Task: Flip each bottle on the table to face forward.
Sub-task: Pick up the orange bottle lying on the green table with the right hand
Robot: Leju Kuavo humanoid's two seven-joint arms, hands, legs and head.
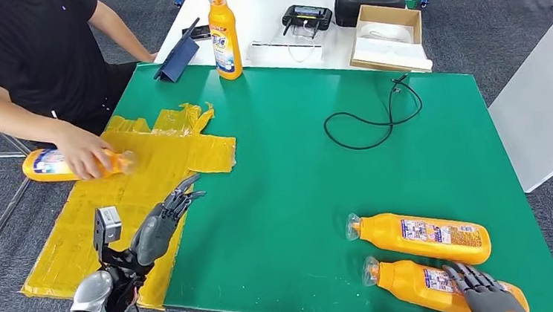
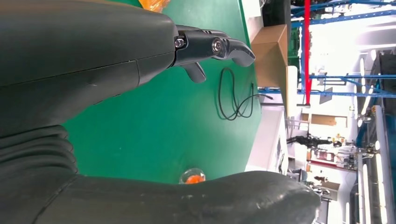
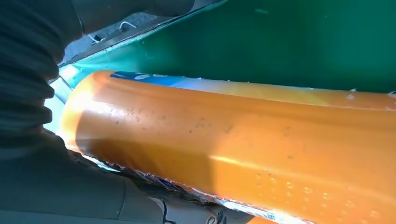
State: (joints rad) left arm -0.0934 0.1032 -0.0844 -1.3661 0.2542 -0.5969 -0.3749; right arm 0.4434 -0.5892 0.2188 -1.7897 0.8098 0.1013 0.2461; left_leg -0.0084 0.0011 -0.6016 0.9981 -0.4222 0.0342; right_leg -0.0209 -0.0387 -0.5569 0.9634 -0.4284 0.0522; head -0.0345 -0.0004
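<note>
Two orange bottles lie on their sides at the near right of the green table [image 1: 297, 169]. The farther bottle [image 1: 422, 238] shows its label upward. My right hand [image 1: 482, 292] wraps the base end of the nearer bottle [image 1: 410, 279]; in the right wrist view its orange body [image 3: 243, 144] lies between my fingers and thumb. My left hand [image 1: 163, 221] hovers with fingers spread over the yellow sheet [image 1: 114, 213], holding nothing. Between thumb and fingers [image 2: 215, 46] in the left wrist view, a bottle cap [image 2: 191, 177] peeks out. A third bottle [image 1: 225, 37] stands upright at the back.
A person at the far left holds another orange bottle [image 1: 50, 165] at the table's edge. A black cable [image 1: 375, 115] loops on the far right of the table. A tablet stand [image 1: 176, 59], a controller [image 1: 307, 18] and a cardboard box [image 1: 389, 39] sit on the white table behind.
</note>
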